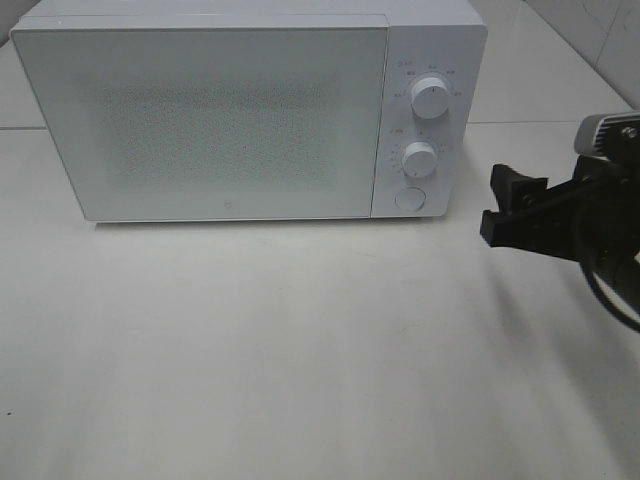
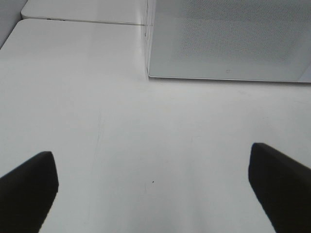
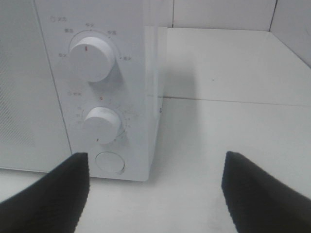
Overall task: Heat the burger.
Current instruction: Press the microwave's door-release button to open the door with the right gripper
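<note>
The burger is out of view in every frame. A white microwave [image 1: 240, 110] stands at the back of the white table with its door shut; its frosted door hides the inside. It has two round knobs [image 1: 431, 96] [image 1: 420, 158] and a round button [image 1: 409, 199] on the right panel. My right gripper [image 1: 510, 205] is open and empty, hovering right of the microwave's panel; in the right wrist view its fingers [image 3: 53, 194] frame the knobs [image 3: 95, 58] and button [image 3: 110, 162]. My left gripper [image 2: 155, 194] is open and empty over bare table, facing the microwave's front left corner [image 2: 150, 73].
The white table [image 1: 300, 350] spreads in front of the microwave. A seam [image 1: 540, 122] between table panels runs to the right of the microwave. A tiled wall [image 1: 600, 30] shows at the far right.
</note>
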